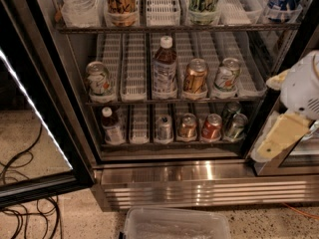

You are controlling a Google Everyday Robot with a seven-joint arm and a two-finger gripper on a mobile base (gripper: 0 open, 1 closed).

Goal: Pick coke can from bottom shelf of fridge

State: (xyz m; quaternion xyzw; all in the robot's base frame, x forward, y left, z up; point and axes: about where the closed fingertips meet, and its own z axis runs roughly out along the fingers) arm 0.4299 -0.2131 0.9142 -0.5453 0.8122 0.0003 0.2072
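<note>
Risks, left to right.

- The black-framed glass door [30, 133] stands open on the left. Loose black cables [25, 183] lie on the floor beside it, a snag only if my base drifts that way.
- A clear plastic tub [174, 223] sits on the floor in front of the fridge [199, 183], the big display cooler with the ribbed stainless base. It could block a low approach.
- The bottom shelf [149, 144] is the lowest dark wire rack with white slotted dividers. It holds a small dark white-capped bottle [112, 126], a silver can [164, 128] and a copper-brown can [188, 126].
- Next comes the target, the small red aluminium coke can [212, 127], standing upright. Two green cans [234, 125] sit just beside it on the right.
- The neighbours are close on both sides, so a skewed reach could knock one over or grab the wrong can.
- Headroom under the rack above is low, so a wrist strike is likely if I come in high.
- My white-and-cream gripper [276, 141] hangs outside the fridge by the right door post, well apart from the can. It is spread wide open.
- From there the path in is diagonal and could clip the post or the green cans first.
</note>
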